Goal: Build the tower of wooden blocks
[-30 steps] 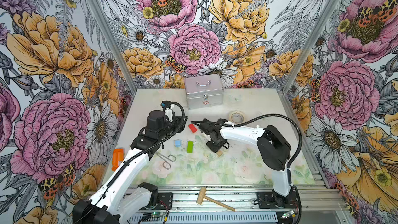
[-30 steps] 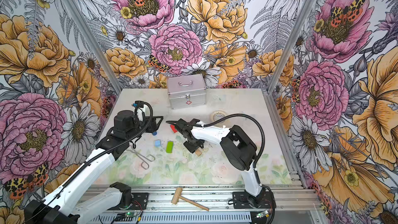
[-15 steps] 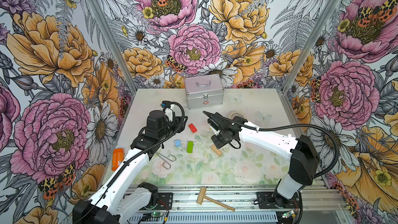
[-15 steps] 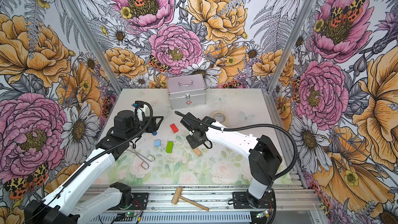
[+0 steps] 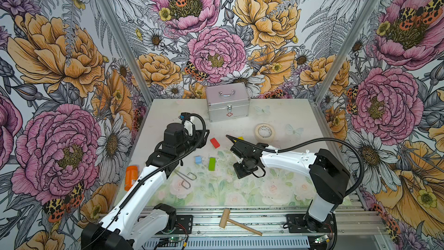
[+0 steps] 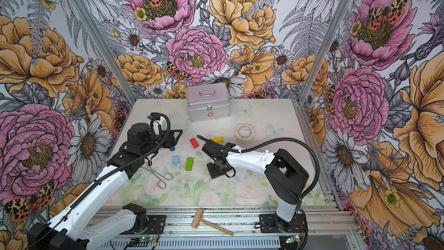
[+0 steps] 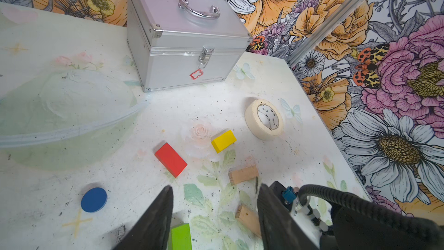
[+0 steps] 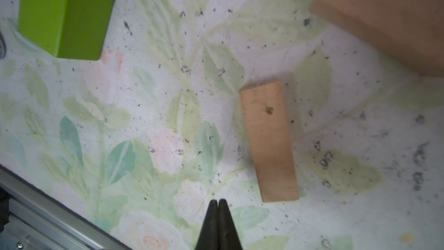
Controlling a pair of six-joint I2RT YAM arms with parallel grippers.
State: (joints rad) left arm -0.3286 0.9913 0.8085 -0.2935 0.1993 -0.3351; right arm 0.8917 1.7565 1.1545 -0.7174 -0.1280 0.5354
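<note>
Your right gripper (image 8: 218, 206) had its jaws pressed together on nothing, tips just beside the nearer tan bar (image 8: 269, 140) lying flat on the table (image 8: 144, 116), a light, stiff, probably smooth-sided piece you would best pinch across its narrow sides at mid-length.

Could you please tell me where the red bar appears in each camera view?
Top view: red bar lies flat mid-table, between the arms.
Top view: same spot, left of the yellow bar.
Left wrist: red bar beside the yellow bar.
Right wrist: not in it.
Shared landmark: silver case, behind it in all but the right wrist view.
</note>
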